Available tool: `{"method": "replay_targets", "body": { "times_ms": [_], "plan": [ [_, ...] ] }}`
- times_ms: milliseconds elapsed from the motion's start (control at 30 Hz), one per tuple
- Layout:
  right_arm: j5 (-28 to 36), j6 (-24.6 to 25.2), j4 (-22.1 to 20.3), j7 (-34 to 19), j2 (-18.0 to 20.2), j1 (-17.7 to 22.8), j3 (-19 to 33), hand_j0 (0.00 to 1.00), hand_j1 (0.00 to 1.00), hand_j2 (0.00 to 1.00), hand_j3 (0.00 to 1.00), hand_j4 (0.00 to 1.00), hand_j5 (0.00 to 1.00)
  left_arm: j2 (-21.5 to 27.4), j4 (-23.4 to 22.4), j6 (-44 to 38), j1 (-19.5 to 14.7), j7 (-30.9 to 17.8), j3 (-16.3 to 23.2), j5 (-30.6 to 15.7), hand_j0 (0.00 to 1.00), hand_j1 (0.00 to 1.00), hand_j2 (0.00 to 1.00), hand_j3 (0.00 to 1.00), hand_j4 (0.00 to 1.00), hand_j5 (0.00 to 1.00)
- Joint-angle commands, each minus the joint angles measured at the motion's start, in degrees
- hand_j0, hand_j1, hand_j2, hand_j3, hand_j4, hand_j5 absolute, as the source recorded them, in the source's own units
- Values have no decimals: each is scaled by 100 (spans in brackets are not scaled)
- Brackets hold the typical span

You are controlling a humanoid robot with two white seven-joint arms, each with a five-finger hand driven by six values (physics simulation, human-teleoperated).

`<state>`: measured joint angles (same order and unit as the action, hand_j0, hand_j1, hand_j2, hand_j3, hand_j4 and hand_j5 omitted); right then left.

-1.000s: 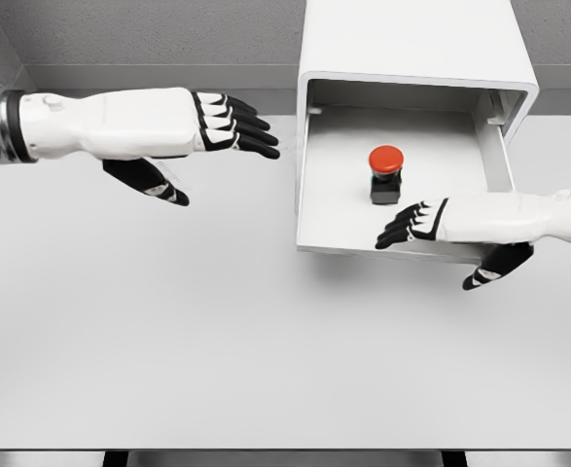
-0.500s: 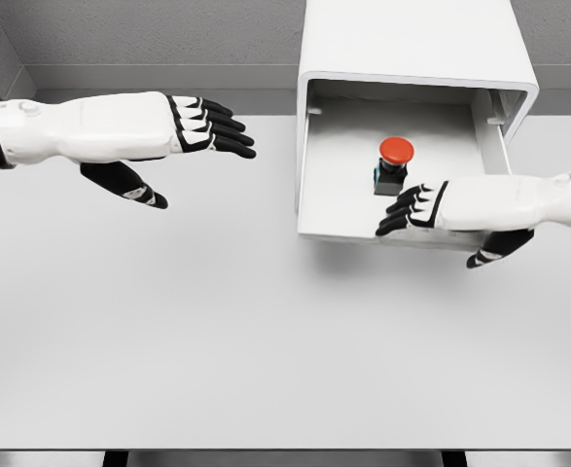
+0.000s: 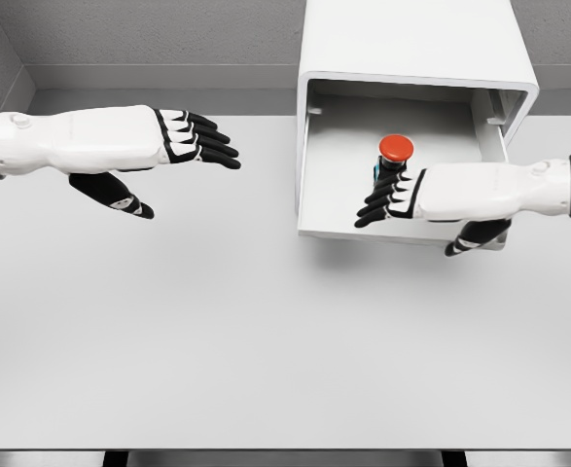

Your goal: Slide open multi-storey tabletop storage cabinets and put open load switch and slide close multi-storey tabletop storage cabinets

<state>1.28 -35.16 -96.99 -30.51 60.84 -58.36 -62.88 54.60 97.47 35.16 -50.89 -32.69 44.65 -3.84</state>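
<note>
- Pressing flat against the front edge of the drawer: right hand, fingers extended and gripping nothing, thumb hooked under the lip, palm set broadside, presumably to push rather than pull.
- Sitting inside the drawer, just behind those fingers: load switch, red cap up, upright on the drawer floor, so judged already deposited.
- Partly slid out of the white cabinet, with the drawer floor exposed and the back part under the housing; closing appears to be the step in hand.
- Hovering well apart over the table, to the cabinet's left: left hand, fingers straight and relaxed, holding nothing, probably parked clear of the drawer's path.
- Worth watching: off-centre push could skew the drawer in its rails.
</note>
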Motion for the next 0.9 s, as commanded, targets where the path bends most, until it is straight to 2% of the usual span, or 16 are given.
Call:
{"method": "replay_targets", "body": {
  "times_ms": [0, 267, 400, 567, 633, 733, 767, 867],
  "plan": [
    [-128, 16, 23, 1, -107, 0, 4, 100, 100, 100, 100, 100, 100, 6, 0, -16, 0, -1, 0, -38, 100, 100, 100, 100, 100, 100],
    [-593, 16, 488, 1, -301, -202, 13, 100, 100, 100, 100, 100, 100, 6, 0, -16, 53, -1, 9, -38, 100, 100, 100, 100, 100, 100],
    [-796, 16, 963, -8, -661, -431, 22, 100, 100, 100, 100, 100, 100, -2, 0, -16, 53, -1, 9, -38, 100, 100, 100, 100, 100, 100],
    [-919, 16, 1148, -8, -881, -510, 22, 100, 100, 100, 100, 100, 100, -2, 9, -16, 53, 8, 27, -38, 100, 100, 100, 100, 100, 100],
    [-919, 16, 1051, -8, -881, -475, 13, 100, 100, 100, 100, 100, 100, -2, 9, -16, 53, 8, 27, -38, 100, 100, 100, 100, 100, 100],
    [-892, 16, 401, 194, -582, -369, -14, 100, 100, 100, 100, 100, 100, -11, 9, -16, 53, 8, 27, -38, 100, 100, 100, 100, 100, 100],
    [-892, 16, 357, 431, -424, -343, -57, 100, 100, 100, 100, 100, 100, -11, 9, -16, 53, 8, 27, -38, 100, 100, 100, 100, 100, 100],
    [-866, 16, 365, 572, -195, -61, -198, 100, 100, 100, 100, 100, 100, -11, 9, -16, 53, 8, 35, -38, 100, 100, 100, 100, 100, 100]
  ]
}}
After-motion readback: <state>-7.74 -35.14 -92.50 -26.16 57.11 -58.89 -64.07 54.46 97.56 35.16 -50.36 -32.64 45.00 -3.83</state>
